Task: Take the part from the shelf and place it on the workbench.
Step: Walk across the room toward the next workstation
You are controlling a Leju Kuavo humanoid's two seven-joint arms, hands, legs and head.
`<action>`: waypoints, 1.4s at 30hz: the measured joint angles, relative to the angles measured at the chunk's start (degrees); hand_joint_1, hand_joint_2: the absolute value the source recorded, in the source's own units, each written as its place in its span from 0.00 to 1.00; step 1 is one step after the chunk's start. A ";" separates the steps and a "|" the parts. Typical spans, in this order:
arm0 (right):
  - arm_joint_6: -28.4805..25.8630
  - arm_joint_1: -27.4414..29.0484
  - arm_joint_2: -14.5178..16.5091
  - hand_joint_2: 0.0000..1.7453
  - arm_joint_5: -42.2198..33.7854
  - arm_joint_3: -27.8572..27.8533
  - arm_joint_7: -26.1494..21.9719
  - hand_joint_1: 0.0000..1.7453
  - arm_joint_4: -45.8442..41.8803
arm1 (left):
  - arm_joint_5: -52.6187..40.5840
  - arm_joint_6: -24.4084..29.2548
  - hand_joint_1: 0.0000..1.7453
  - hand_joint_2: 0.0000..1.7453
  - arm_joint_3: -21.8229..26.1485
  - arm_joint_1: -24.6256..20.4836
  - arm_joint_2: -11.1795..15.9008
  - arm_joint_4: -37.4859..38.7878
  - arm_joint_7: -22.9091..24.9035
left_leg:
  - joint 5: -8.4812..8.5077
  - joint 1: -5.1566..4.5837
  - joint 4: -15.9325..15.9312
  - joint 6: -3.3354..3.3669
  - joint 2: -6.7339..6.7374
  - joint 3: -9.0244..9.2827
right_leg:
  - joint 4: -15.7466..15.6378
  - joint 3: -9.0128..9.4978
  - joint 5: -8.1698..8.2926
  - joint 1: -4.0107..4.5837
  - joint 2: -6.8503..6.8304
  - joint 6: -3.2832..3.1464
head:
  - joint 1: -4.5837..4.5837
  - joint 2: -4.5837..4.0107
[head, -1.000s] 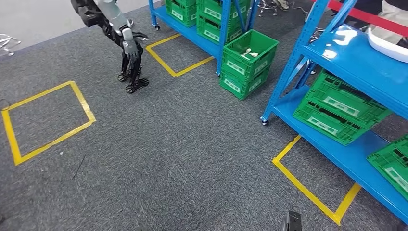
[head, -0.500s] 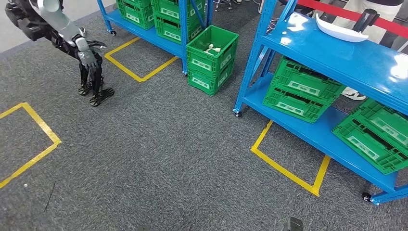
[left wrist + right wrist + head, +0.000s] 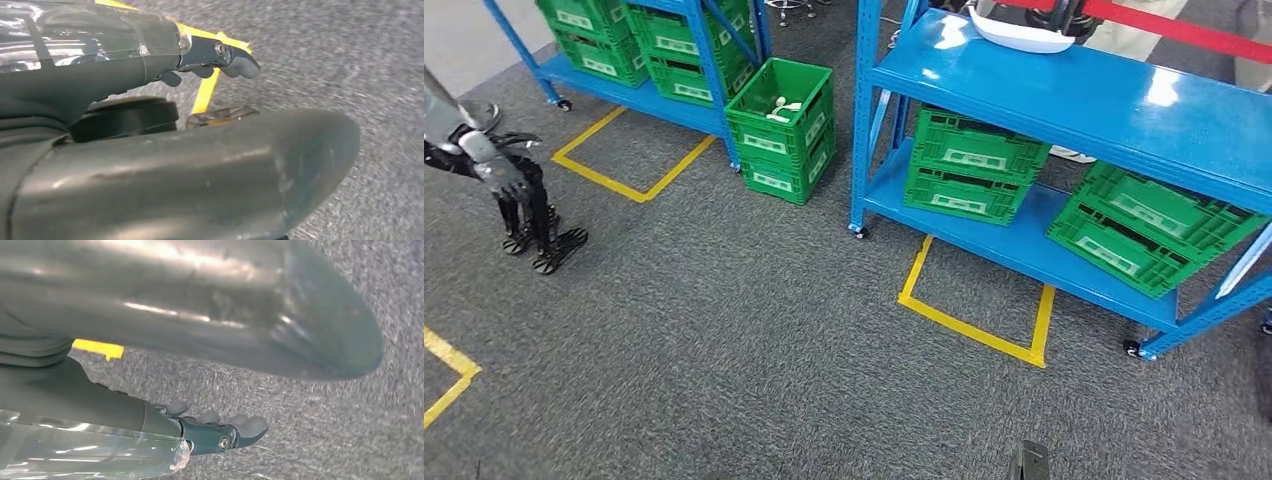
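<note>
Our left hand (image 3: 512, 195) hangs out at the left side over the carpet (image 3: 724, 330), its dark fingers (image 3: 542, 235) pointing down and spread a little apart, holding nothing; the left wrist view shows the thumb straight over grey pile crossed by a strip of yellow tape. Our right hand (image 3: 220, 432) shows in the right wrist view with its fingers stretched loosely side by side over the same carpet, nothing between them. Ahead on the floor we see a yellow tape square (image 3: 972, 330), open toward the rack (image 3: 1104, 100), a blue frame on small castors. Its lower shelf carries green crates: a stack of two (image 3: 974, 165) near the left end and more (image 3: 1149, 225) tilted toward the right end. The white part (image 3: 1019, 35) lies on the upper shelf, at its far edge near the left corner, well apart from both hands. A red bar (image 3: 1184, 28) runs just behind that edge. Left of the rack two more crates (image 3: 784, 135) stand stacked on the carpet, the upper one holding small pale pieces (image 3: 779, 108). They stand at the end of a second rack (image 3: 654, 100), which is loaded with green crates, with another tape square (image 3: 629, 160) in front of it.
</note>
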 joint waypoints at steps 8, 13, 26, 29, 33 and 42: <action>-0.28 -0.56 0.28 0.00 0.64 0.17 0.22 0.00 0.03 | 0.66 -0.07 0.00 0.00 0.08 0.03 0.04 -0.01 -0.36 | 1.10 0.32 -7.57 1.76 1.19 4.17 | 3.80 -2.19 -2.58 -0.48 -0.22 2.82 | 0.71 0.00; -0.39 -0.61 0.40 0.00 0.63 0.27 0.25 0.00 0.02 | 0.72 -0.30 0.00 0.00 0.08 0.22 0.08 0.11 -0.11 | -0.15 0.00 -7.67 1.95 6.36 5.40 | 14.86 -8.42 -5.23 -0.90 -4.24 3.79 | 1.88 0.00; -0.37 -0.54 0.18 0.00 0.46 0.59 0.66 0.00 0.02 | 0.60 -0.31 0.00 0.00 0.08 -0.20 -0.05 0.15 -0.26 | -8.02 -0.09 5.74 -0.43 2.26 -0.01 | -0.98 -0.61 0.97 -0.16 -3.86 0.12 | 0.87 0.00; -0.37 -0.31 0.22 0.00 0.46 0.75 0.70 0.00 0.03 | 0.61 -0.31 0.00 0.00 0.08 -0.01 0.04 0.24 -0.20 | -4.24 -0.08 5.45 -0.17 2.29 -1.82 | -0.87 0.04 0.56 -0.05 -1.29 0.15 | 0.11 0.00; -0.39 -0.52 0.37 0.00 0.48 0.80 0.72 0.00 0.03 | 0.61 -0.31 0.00 0.00 0.08 0.01 0.16 0.27 -0.19 | 1.83 0.28 -6.17 0.72 -3.80 2.52 | -0.42 0.28 -0.22 -0.38 1.87 1.25 | -0.28 0.00; -0.37 -0.93 0.44 0.00 0.49 0.97 0.74 0.00 0.02 | 0.64 -0.30 0.00 0.00 0.10 0.21 0.03 0.43 -0.19 | 0.52 0.11 -8.14 2.22 4.87 5.15 | 15.25 -8.46 -7.00 -0.93 -3.88 4.07 | 1.50 0.00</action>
